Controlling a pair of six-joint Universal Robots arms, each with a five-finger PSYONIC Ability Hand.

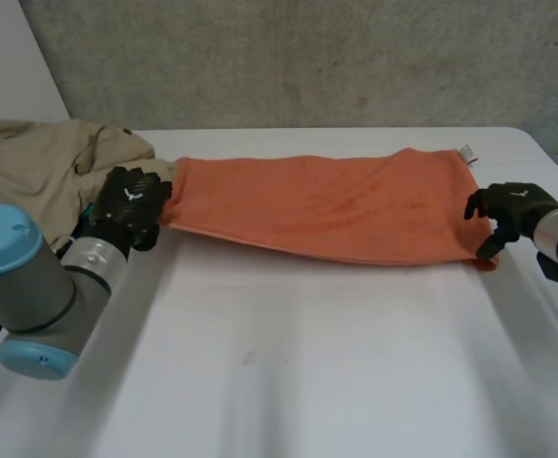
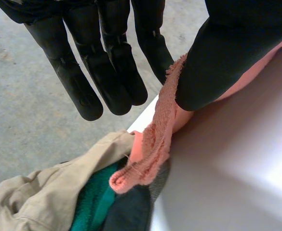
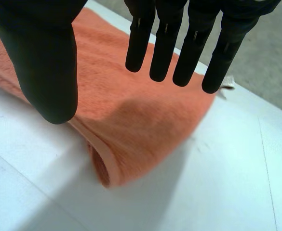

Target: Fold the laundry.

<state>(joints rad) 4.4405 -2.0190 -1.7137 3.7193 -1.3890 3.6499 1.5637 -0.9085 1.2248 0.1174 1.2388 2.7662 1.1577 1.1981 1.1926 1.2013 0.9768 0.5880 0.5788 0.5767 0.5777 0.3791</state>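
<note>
towel (image 1: 326, 205) lay across worktop (image 1: 307, 372). left hand (image 1: 131, 205) at towel's one end, right hand (image 1: 509, 208) at other; both slack, fingers straight, thumbs apart.

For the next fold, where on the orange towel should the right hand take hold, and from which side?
Probably the near right corner of the orange towel, where the folded layers curl open off the white table. The open right hand hovers at that end, so coming in from the right, thumb under the layers, looks easiest.
</note>
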